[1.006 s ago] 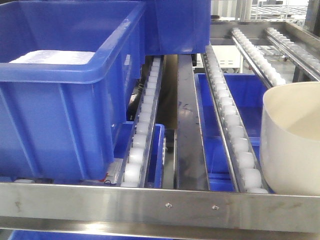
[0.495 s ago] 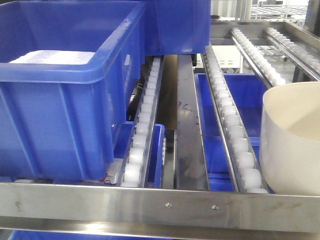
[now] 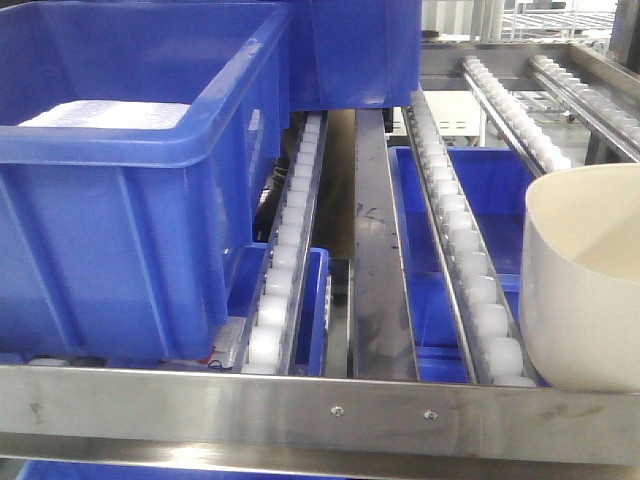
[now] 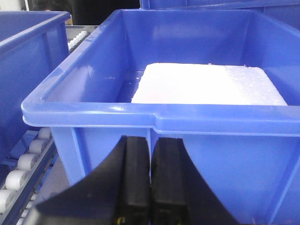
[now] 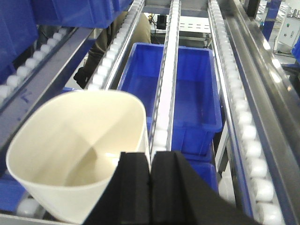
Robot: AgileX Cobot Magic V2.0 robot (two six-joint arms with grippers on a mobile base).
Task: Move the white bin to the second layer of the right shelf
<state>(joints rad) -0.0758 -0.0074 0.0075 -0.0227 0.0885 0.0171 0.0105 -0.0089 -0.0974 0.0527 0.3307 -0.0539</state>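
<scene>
Front camera is showing the big blue crate (image 3: 130, 170) filling the left of the shelf (image 3: 320, 410), whose roller lanes (image 3: 465, 270) are running back behind the riveted steel front rail. At the right edge the white bin (image 3: 580, 290) is sitting upright on the rollers, just behind that rail.

From the right wrist, the right pincer (image 5: 150, 187) is showing its two black pads pressed together at the bin's (image 5: 79, 154) near-right rim; the wall does not seem to be pinched between them, though the contact itself is hidden, so I cannot tell for sure. The bin is lying ahead and left of this pincer.

The left pincer (image 4: 150, 183) is sitting with its pads together on nothing, just in front of the crate's wall (image 4: 154, 154), a white foam slab (image 4: 206, 84) lying inside beyond.

Placement is still ahead; gripping the bin and carrying it to the right shelf are seemingly what is remaining.
</scene>
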